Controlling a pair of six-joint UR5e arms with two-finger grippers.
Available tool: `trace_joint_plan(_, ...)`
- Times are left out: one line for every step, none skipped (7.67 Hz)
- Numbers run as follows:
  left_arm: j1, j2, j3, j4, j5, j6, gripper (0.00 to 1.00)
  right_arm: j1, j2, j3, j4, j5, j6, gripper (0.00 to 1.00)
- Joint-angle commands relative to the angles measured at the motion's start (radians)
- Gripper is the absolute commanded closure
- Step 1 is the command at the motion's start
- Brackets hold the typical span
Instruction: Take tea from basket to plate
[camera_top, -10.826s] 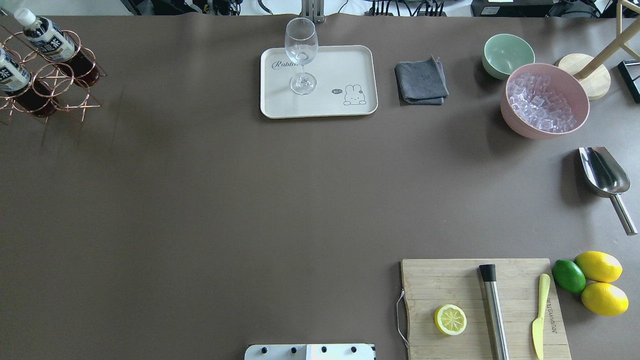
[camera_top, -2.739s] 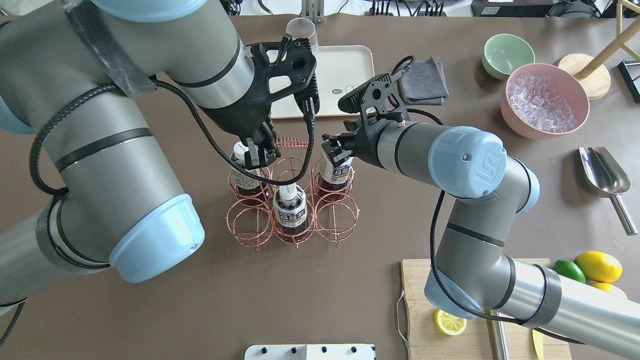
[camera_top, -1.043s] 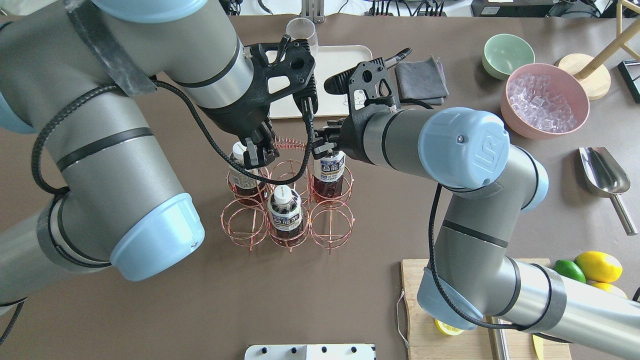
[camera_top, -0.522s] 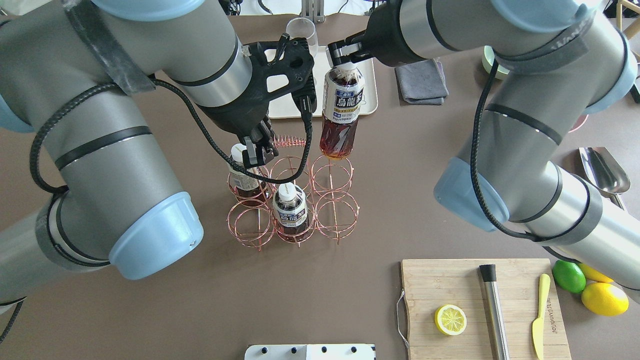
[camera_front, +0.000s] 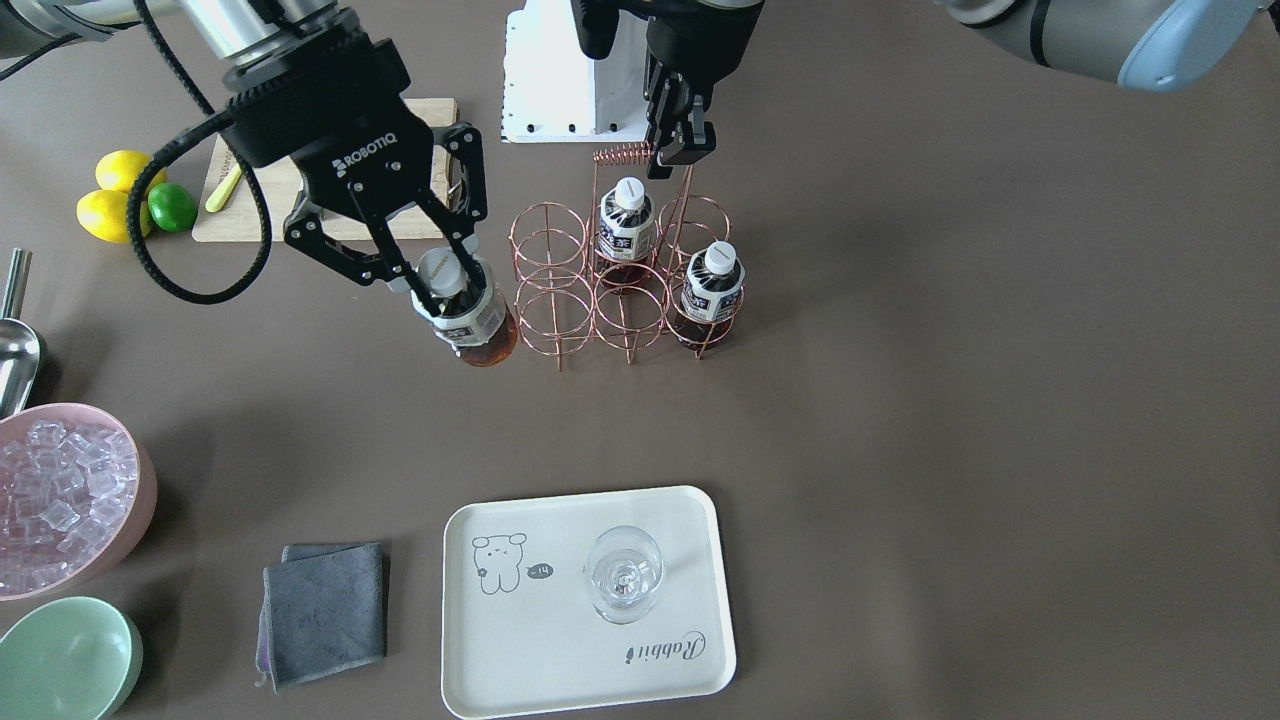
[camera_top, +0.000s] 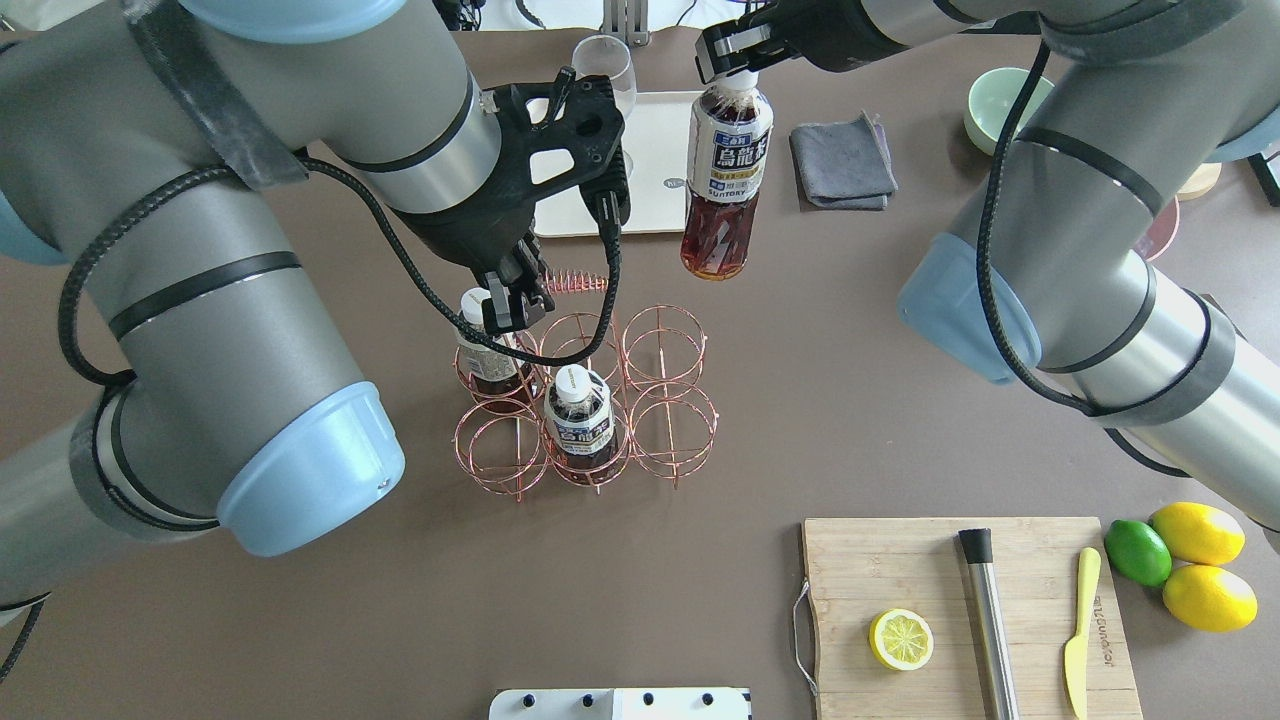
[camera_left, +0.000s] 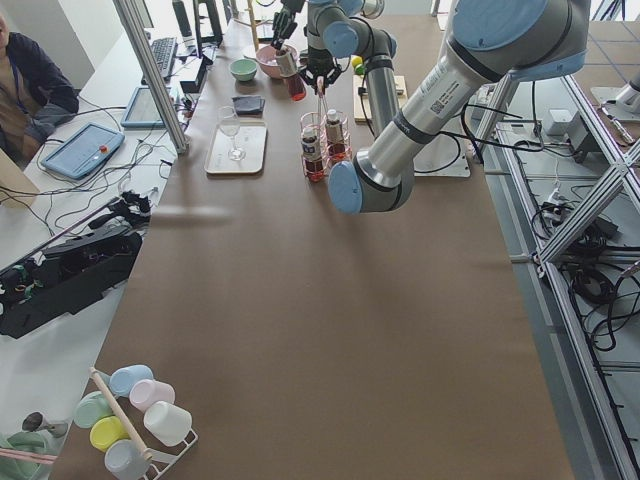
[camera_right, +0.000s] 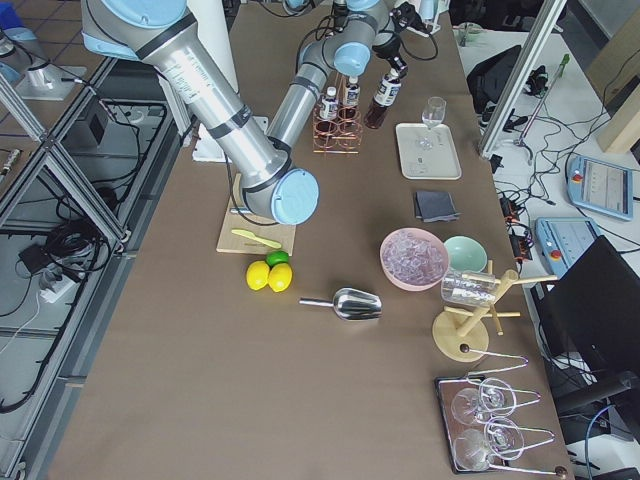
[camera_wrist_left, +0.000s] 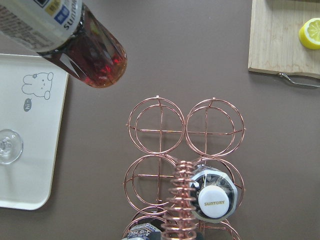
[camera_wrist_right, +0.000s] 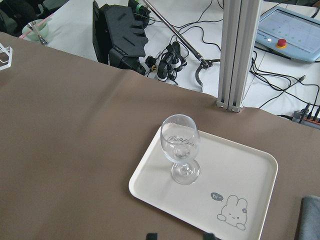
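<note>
My right gripper (camera_top: 733, 60) is shut on the white cap of a tea bottle (camera_top: 724, 170) and holds it in the air between the basket (camera_top: 668, 388) and the plate (camera_top: 655, 140). In the front view the held tea (camera_front: 470, 325) hangs beside the basket (camera_front: 548, 270), far from the plate (camera_front: 560, 640). Two more tea bottles (camera_top: 580, 415) (camera_top: 485, 355) stand in the basket's rings. My left gripper (camera_top: 512, 298) is shut on the basket's coiled handle (camera_front: 622, 153). A stemmed glass (camera_front: 622, 572) stands on the plate.
A grey cloth (camera_top: 843, 160) lies right of the plate, with a green bowl (camera_top: 985, 100) beyond it. The cutting board (camera_top: 960, 610) with a lemon half, muddler and knife is front right, lemons and a lime (camera_top: 1190, 565) beside it. A pink ice bowl (camera_front: 60, 495) and scoop are nearby.
My right gripper has lifted one tea bottle out of the basket's far right ring and carried it up and toward the plate. My left gripper stays on the handle.
</note>
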Motion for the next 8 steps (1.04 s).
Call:
trace_joint_plan(-0.055, -0.004, -0.008, 0.004, -0.018, 0.0, 1.0, 0.017, -0.036, -0.189, 0.273, -0.093, -0.013, 1.0)
trace_joint_plan(-0.073, -0.004, -0.01, 0.004, -0.051, 0.005, 1.0, 0.023, -0.03, -0.296, 0.389, -0.12, -0.002, 1.0)
trace_joint_plan(-0.095, -0.003, -0.011, 0.006, -0.056, 0.008, 1.0, 0.012, -0.022, -0.382, 0.482, -0.172, 0.007, 1.0)
trace_joint_plan(-0.113, 0.0, -0.017, 0.007, -0.056, 0.008, 1.0, -0.002, 0.016, -0.471, 0.546, -0.209, 0.007, 1.0)
trace_joint_plan(-0.154, 0.009, -0.016, 0.009, -0.056, 0.008, 1.0, -0.025, 0.054, -0.537, 0.576, -0.255, 0.049, 1.0)
trace_joint_plan(-0.191, 0.031, -0.017, 0.007, -0.067, 0.009, 1.0, -0.034, 0.089, -0.587, 0.578, -0.292, 0.067, 1.0)
trace_joint_plan(-0.237, 0.057, -0.017, 0.007, -0.105, 0.011, 1.0, -0.037, 0.132, -0.634, 0.578, -0.3, 0.068, 1.0)
trace_joint_plan(-0.291, 0.072, -0.017, 0.009, -0.139, 0.011, 1.0, -0.051, 0.148, -0.651, 0.579, -0.333, 0.068, 1.0)
